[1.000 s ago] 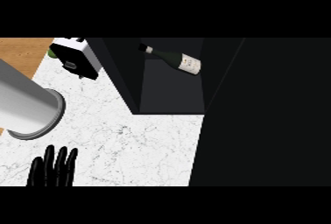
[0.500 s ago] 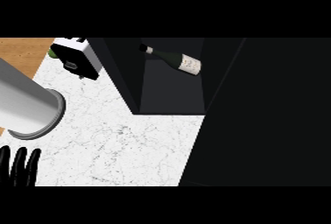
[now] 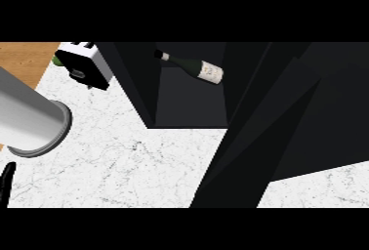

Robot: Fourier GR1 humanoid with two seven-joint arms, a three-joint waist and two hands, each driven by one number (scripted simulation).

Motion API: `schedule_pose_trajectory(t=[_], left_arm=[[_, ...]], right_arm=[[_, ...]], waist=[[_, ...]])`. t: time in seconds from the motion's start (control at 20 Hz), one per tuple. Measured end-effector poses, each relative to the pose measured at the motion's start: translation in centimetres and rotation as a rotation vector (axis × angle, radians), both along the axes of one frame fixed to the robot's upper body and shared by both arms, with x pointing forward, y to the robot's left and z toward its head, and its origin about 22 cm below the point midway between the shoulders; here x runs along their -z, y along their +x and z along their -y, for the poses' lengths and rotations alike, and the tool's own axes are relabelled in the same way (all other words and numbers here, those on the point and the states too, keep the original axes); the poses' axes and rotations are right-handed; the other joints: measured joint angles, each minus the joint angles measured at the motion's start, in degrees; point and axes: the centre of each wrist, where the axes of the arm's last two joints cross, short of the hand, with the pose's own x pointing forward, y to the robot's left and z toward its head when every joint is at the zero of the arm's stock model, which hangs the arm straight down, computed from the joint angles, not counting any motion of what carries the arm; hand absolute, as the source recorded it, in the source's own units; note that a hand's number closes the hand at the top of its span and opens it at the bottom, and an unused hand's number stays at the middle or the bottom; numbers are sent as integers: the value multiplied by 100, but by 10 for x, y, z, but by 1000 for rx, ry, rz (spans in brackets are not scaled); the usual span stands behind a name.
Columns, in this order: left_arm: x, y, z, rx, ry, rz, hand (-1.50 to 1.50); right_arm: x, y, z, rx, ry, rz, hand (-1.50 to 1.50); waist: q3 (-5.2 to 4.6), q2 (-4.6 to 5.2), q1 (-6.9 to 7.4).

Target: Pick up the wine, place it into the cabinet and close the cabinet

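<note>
The wine (image 3: 193, 67) lies inside the cabinet (image 3: 189, 105), the dark door (image 3: 249, 146) has swung further across, and the left hand (image 3: 6, 183) has slid almost away, its fingers straight and holding nothing

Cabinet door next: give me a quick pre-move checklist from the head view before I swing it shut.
1. Wine bottle inside the cabinet: ok, it lies on its side in the compartment.
2. Bottle released: ok, no hand touches it.
3. Left hand out of the way: ok, only a sliver shows at the view's left edge, over the counter.
4. Right hand position: cannot tell, it is out of view.
5. Cabinet door closed: not ok, the dark panel stands out over the counter.
6. Door's path free: cannot tell, the panel hides the counter behind it.
</note>
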Motion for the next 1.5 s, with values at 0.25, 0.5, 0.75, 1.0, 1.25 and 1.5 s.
schedule_pose_trajectory(t=[0.25,0.5,0.75,1.0,1.25,1.5], left_arm=[[-6,4,-14,15,4,2,-150],[-10,6,-20,37,-19,-4,-150],[-16,10,-24,63,-38,-6,-150],[-15,14,-23,77,-56,-1,-150],[-17,18,-19,88,-66,-5,-150],[-17,23,-19,76,-79,0,-150]], right_arm=[[-4,-4,-9,114,-17,53,150],[-10,-4,-15,172,-45,145,150],[-16,-2,-21,196,-68,207,150],[-24,7,-31,159,-60,218,150],[-40,32,-66,130,-12,216,150],[-62,64,-105,136,5,236,150]], waist=[[-3,2,15],[-3,17,57],[-4,36,103],[-4,65,174],[-1,82,229],[1,86,233]])
